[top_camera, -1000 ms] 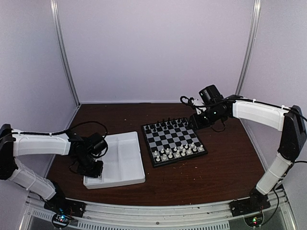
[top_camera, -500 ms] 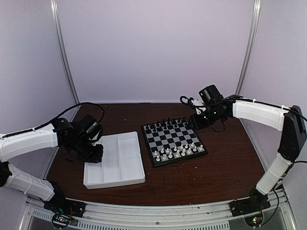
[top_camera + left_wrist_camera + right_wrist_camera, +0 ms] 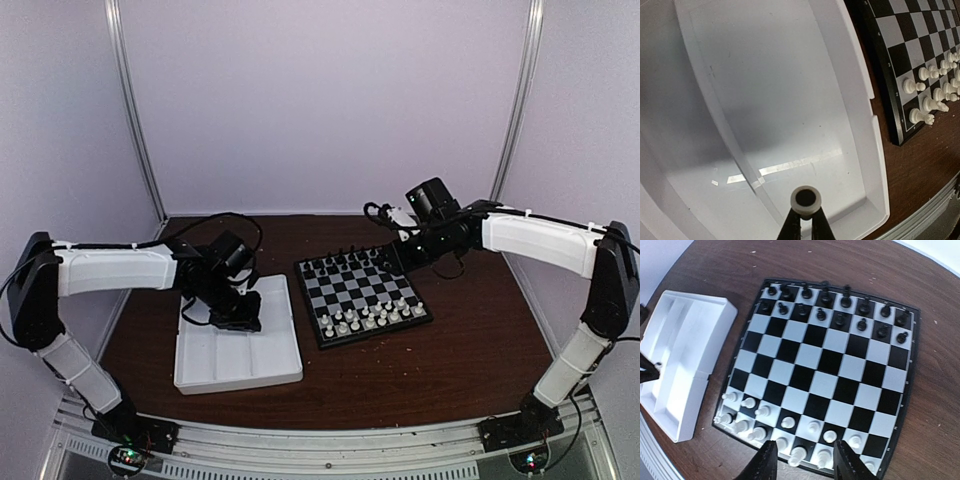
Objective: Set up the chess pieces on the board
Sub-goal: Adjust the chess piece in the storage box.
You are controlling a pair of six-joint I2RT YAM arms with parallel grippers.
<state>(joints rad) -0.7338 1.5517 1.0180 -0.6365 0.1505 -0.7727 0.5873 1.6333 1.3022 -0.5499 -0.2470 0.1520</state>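
Note:
The board [image 3: 362,295] lies mid-table with white chess pieces [image 3: 365,318] in its near two rows and black ones [image 3: 350,260] in the far rows. My left gripper [image 3: 238,318] hangs over the white tray [image 3: 230,370], shut on one white chess piece [image 3: 805,199] whose round base faces the left wrist camera; the left gripper [image 3: 805,214] pinches its stem. My right gripper [image 3: 405,248] hovers above the board's far right corner. In the right wrist view the right gripper [image 3: 806,465] is open and empty over the board [image 3: 825,365], above the white pieces [image 3: 788,422].
The compartmented tray [image 3: 770,90] sits just left of the board [image 3: 910,60], its rim close to the board's black edge. Brown table surrounds both. Pale walls and metal posts enclose the back and sides.
My left arm swung from the tray's left side up and to the right, now over the tray near the board, still shut. My right gripper shifted slightly left.

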